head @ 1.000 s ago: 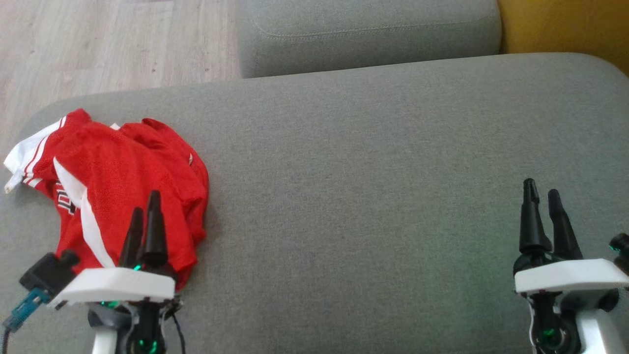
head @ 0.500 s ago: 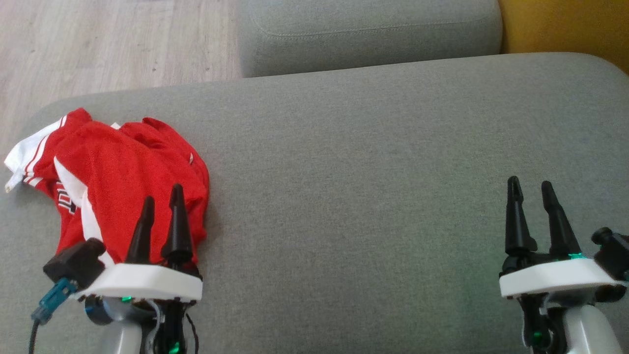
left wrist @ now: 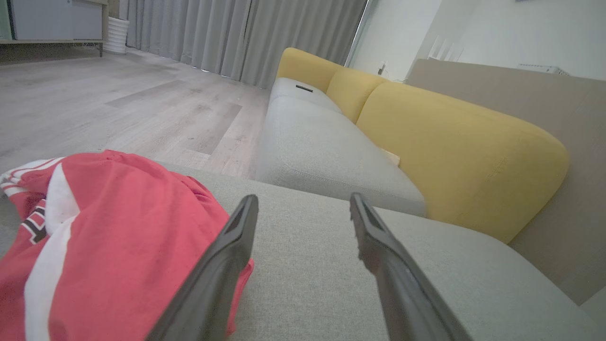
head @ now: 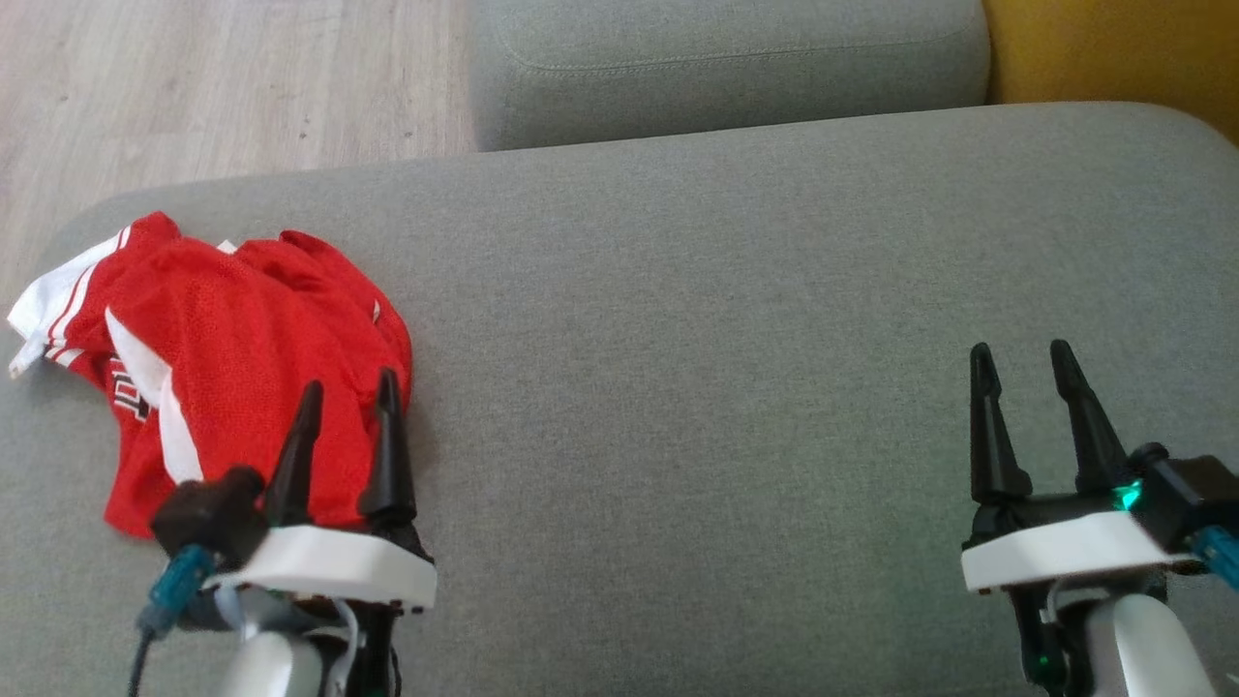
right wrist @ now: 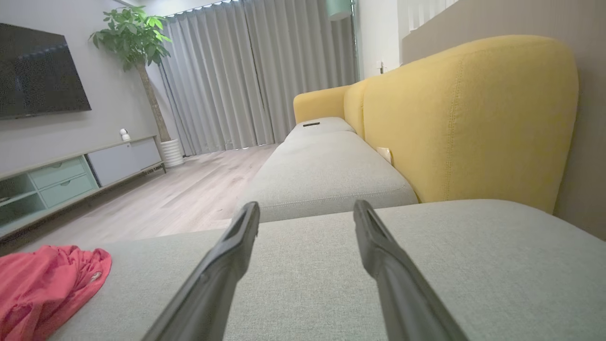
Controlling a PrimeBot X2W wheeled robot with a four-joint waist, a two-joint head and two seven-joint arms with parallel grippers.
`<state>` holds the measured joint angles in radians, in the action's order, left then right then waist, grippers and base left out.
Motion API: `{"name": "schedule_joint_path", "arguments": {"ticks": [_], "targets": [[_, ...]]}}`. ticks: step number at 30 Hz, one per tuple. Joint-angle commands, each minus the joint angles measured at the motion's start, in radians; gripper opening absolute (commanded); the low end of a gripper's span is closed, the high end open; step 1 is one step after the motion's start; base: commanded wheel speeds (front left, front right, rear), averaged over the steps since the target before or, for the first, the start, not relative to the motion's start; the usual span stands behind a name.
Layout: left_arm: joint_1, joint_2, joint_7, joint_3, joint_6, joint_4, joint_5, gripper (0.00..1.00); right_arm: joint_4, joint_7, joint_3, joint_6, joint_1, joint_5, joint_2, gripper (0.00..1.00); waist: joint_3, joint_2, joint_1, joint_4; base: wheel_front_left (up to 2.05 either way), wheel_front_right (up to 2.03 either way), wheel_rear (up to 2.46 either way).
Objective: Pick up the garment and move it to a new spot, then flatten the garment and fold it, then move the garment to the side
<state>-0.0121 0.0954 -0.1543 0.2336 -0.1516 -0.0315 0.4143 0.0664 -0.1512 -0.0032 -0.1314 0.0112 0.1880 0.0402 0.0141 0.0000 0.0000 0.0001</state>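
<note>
Head view, nearest first: left gripper [head: 350,379] at lower left, jaws wide, nothing between them. At lower right, right gripper [head: 1020,347], jaws equally wide and empty, hovering over bare grey seat cushion [head: 697,319], well apart from the cloth.

Next out, the garment [head: 242,339]: red mesh jersey with white side stripes and trim, crumpled in a heap at the cushion's left end. Not flat. Folds bunch toward its far side, and a white edge trails off to the left.

Left gripper's fingers [head: 387,445] point across the heap's right border. Left wrist view agrees: one finger overlaps the red cloth's edge, while the gap between the two looks onto bare cushion (contact with the fabric cannot be told from either view).

Beyond: second grey cushion [head: 726,68], wood floor [head: 194,87] at far left, yellow backrest [head: 1113,48] at far right.

Judgement: first step in hand, the approach for the pickup. Nothing is lifted; flattening, folding and setting aside all lie ahead. Next move likely calls for the left gripper to shift left and dip so both fingers straddle a raised fold, then close. Thin mesh should bunch easily but may slip, so a deep bite seems safer. Broad open cushion to the right offers the new spot.
</note>
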Motion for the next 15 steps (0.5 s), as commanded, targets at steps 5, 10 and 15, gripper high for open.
{"name": "schedule_joint_path", "arguments": {"ticks": [5, 10, 15], "targets": [[0.063, 0.035, -0.027, 0.026, -0.043, -0.043, -0.087, 1.0, -0.045, -0.03, 0.028, 0.001, 0.053, -0.104, 0.008, 1.0, -0.001, 0.0, 0.0, -0.001, 0.0, 0.0, 0.0], [0.068, 0.054, -0.039, 0.063, -0.064, -0.033, -0.139, 1.0, -0.045, -0.041, 0.035, 0.001, 0.053, -0.168, 0.009, 1.0, -0.001, 0.0, 0.0, -0.001, 0.0, 0.0, 0.0], [0.077, 0.076, -0.054, 0.107, -0.097, -0.027, -0.206, 1.0, -0.05, -0.056, 0.043, 0.001, 0.055, -0.246, 0.009, 1.0, -0.004, 0.0, 0.0, 0.0, 0.0, 0.0, 0.0]]}}
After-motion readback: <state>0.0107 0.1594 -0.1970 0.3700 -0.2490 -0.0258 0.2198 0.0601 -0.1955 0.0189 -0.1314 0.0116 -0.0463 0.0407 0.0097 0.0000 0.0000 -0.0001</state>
